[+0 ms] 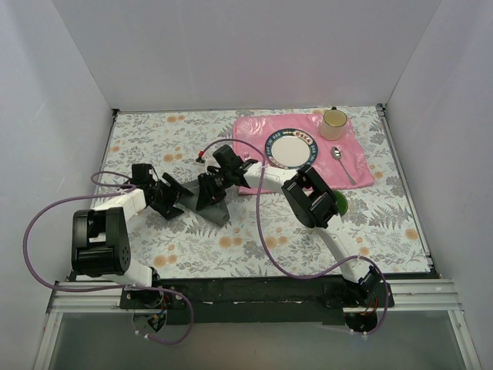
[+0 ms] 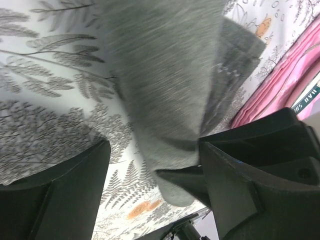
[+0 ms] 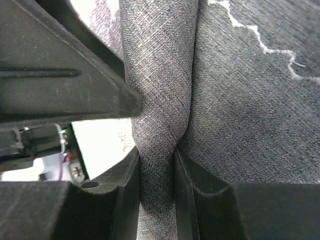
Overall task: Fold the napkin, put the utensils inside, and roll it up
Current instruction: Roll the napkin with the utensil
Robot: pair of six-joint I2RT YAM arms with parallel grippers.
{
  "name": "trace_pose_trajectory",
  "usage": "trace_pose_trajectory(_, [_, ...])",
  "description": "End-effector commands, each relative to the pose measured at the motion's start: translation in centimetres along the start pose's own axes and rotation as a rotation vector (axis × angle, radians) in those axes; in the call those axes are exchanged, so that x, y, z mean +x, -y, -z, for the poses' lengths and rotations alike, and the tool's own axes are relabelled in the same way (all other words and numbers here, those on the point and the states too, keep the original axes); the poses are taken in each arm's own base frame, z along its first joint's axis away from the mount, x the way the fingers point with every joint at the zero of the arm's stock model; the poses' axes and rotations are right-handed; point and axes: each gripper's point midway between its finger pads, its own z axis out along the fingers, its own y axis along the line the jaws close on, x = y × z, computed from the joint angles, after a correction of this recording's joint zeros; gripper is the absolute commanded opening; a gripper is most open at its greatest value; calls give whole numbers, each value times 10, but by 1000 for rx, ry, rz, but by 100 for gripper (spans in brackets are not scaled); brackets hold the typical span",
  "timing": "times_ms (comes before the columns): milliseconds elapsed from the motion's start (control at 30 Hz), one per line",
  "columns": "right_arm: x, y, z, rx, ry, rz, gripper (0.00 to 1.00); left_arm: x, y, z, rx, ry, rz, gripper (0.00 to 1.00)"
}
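Room far left; plate (image 1: 290,149), cup (image 1: 333,123), spoon (image 1: 343,164) right.

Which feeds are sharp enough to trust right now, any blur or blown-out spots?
Left wrist: the napkin is smeared by motion blur, the floral tablecloth beside it clearer. Right wrist: sharp, the cloth's weave readable where the right gripper pinches it; the tablecloth patch at left is blown out white. Top external: even light, soft shadows, no strong glare.
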Motion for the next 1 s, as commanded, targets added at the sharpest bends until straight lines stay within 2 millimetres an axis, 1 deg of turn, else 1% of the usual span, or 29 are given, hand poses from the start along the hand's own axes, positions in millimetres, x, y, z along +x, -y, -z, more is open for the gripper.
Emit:
trace_pose_trajectory(0, [5,-20,-3,-114,-23,-43,25,-5,7,-9,2,19,-24,72])
trace_pose_trajectory(33, [5,-20,-3,-115,-25,-44,25,-7,6,-11,-5,26,-27,70])
trace_pose_trajectory(100, [3,-18,-2,-106,-18,-44,26,-11,-4,-15,-53,42,-29,66])
trace_pose_trajectory(133, [4,-18,-1,-93,-24,-35,29,-11,-7,-15,-69,44,-31,63])
trace_pose_trajectory(167, [-1,-21,2,-85,-16,-14,31,-13,-10,-15,-82,54,-35,57])
trace_pose_trajectory(200, [-6,-17,4,-45,0,2,34,-13,-10,-15,-86,56,-39,52])
trace_pose_trajectory(233, [-1,-13,6,-6,-19,29,39,-12,-12,-15,-90,56,-43,48])
trace_pose_trajectory(267, [-7,-18,11,19,-9,64,43,-12,-13,-15,-93,55,-43,45])
trace_pose_trajectory(300, [-15,-14,15,84,13,101,46,-11,-14,-14,-94,56,-49,42])
trace_pose_trajectory(333, [-11,-16,17,126,-5,121,53,-10,-16,-14,-100,51,-49,40])
trace_pose_trajectory(367, [-15,-18,23,166,-1,193,56,-8,-17,-14,-101,48,-49,40])
trace_pose_trajectory(400, [-24,-13,27,255,27,241,59,-8,-17,-13,-98,46,-51,40])
trace_pose_trajectory(433, [-21,-19,24,296,22,291,65,-6,-18,-13,-97,43,-50,39])
trace_pose_trajectory(467, [-23,-23,30,342,20,358,68,-5,-18,-12,-97,41,-50,39])
trace_pose_trajectory(500, [-28,-17,34,431,40,394,70,-4,-18,-12,-93,39,-50,38])
trace_pose_trajectory(533, [-22,-25,29,465,32,444,74,-3,-18,-11,-89,34,-49,38])
trace_pose_trajectory(567, [-24,-28,30,498,41,483,76,-2,-17,-11,-85,31,-49,38])
trace_pose_trajectory(600, [-27,-22,33,574,45,530,77,-2,-16,-11,-84,30,-49,38])
trace_pose_trajectory(633, [-26,-30,28,600,48,562,78,-1,-16,-11,-81,25,-48,38])
trace_pose_trajectory(667, [-24,-27,25,628,37,589,78,-1,-15,-10,-81,20,-47,38])
trace_pose_trajectory(700, [-26,-22,27,688,33,628,79,-1,-13,-10,-75,20,-49,38])
trace_pose_trajectory(733, [-23,-26,22,699,24,655,79,0,-12,-10,-70,12,-48,38])
trace_pose_trajectory(867, [-20,-26,11,754,7,715,79,2,-10,-10,-63,-6,-35,38])
trace_pose_trajectory(900, [-20,-25,10,776,8,726,79,3,-10,-10,-60,-12,-32,38])
trace_pose_trajectory(933, [-17,-19,7,793,-10,738,79,3,-10,-10,-60,-17,-30,38])
trace_pose_trajectory(967, [-18,-18,7,807,-7,745,78,4,-8,-10,-53,-22,-24,38])
